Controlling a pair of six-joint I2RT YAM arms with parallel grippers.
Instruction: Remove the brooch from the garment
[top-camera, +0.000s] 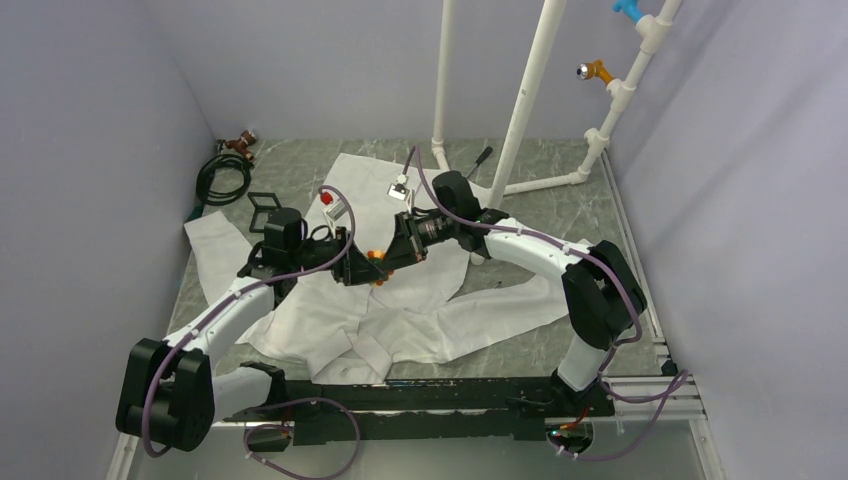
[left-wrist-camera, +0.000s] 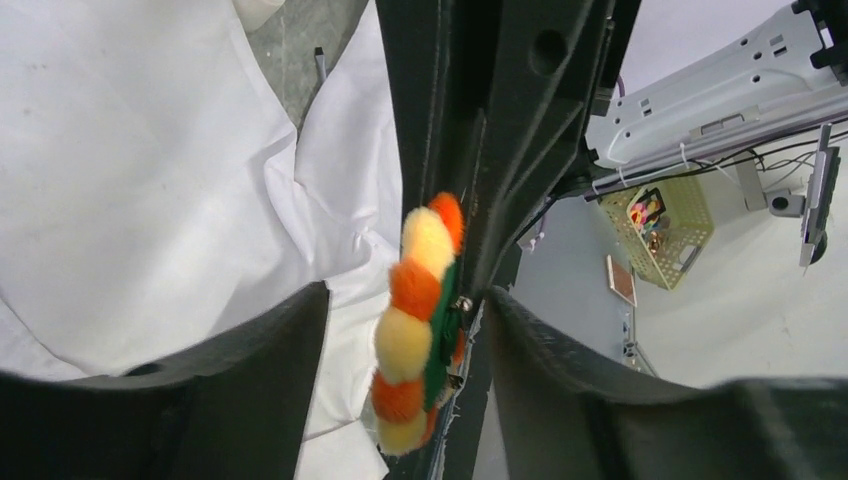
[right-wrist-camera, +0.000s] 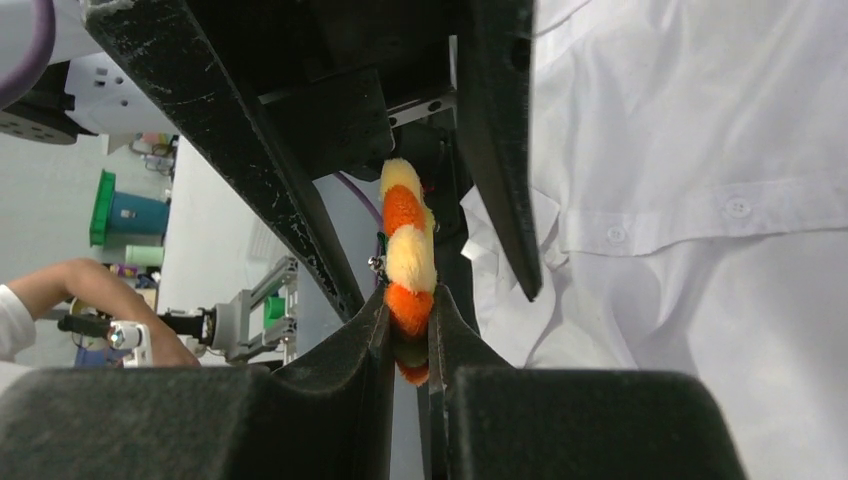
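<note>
The shirt (top-camera: 330, 320) is spread flat and wrinkled on the table (top-camera: 570, 200), and all places here are given from it. Above the shirt's middle the two grippers are set tip to tip. The brooch (left-wrist-camera: 415, 320) is held there, above the shirt. It is turned edge-on to both wrist cameras, so its yellow and orange petals are seen as a stacked row with green backing behind.

The right gripper (right-wrist-camera: 410, 300) is closed almost fully, and the lower end of the brooch is pinched between its fingers (right-wrist-camera: 340, 390). The left gripper (left-wrist-camera: 408, 292) is parted fairly wide and nothing is gripped by it. The brooch stands in its gap, clear of one finger (left-wrist-camera: 250, 370) and just beside the other, where a small metal pin part is seen. Whether that second finger is touching the brooch cannot be told. The pin is no longer caught in the shirt.

In the right wrist view a row of buttons (right-wrist-camera: 735, 207) on the shirt is seen lying flat behind the brooch.

A white pipe frame (top-camera: 520, 110) is stood just beyond the shirt's far edge. A coiled black cable (top-camera: 222, 178) is laid off the shirt's far corner, on the left arm's side.
</note>
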